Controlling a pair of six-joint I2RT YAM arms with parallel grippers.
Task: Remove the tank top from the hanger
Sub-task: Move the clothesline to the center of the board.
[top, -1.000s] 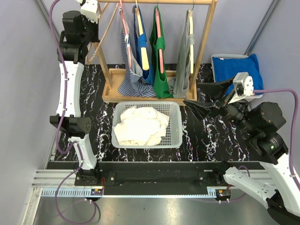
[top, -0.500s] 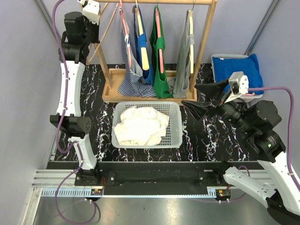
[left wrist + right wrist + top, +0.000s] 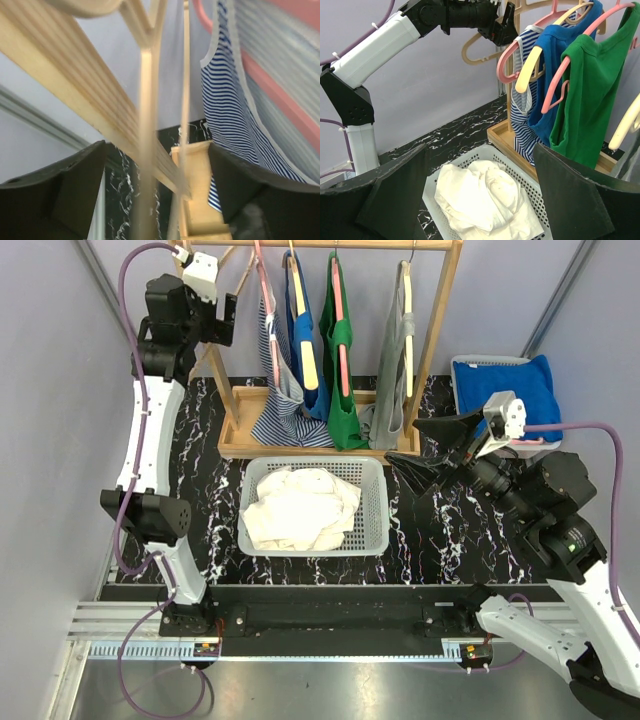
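Several tank tops hang on a wooden rack (image 3: 236, 436): striped (image 3: 275, 390) (image 3: 522, 117) on a pink hanger (image 3: 280, 85), blue (image 3: 296, 350) (image 3: 555, 75), green (image 3: 345, 390) (image 3: 590, 100) and grey (image 3: 392, 380). A bare wooden hanger (image 3: 472, 52) hangs at the rod's left end. My left gripper (image 3: 218, 302) (image 3: 157, 185) is open up there, with the blurred bare hanger between its fingers and the striped top (image 3: 225, 100) to its right. My right gripper (image 3: 425, 448) (image 3: 480, 195) is open and empty, in the air right of the basket.
A white mesh basket (image 3: 380, 510) (image 3: 427, 192) in front of the rack holds a crumpled white garment (image 3: 300, 505) (image 3: 480, 200). A bin with blue cloth (image 3: 500, 380) stands at the back right. Grey walls close in on the left and behind.
My left gripper has gone from shut to open and has dropped slightly beside the rack's left end. The right arm has edged a little left.
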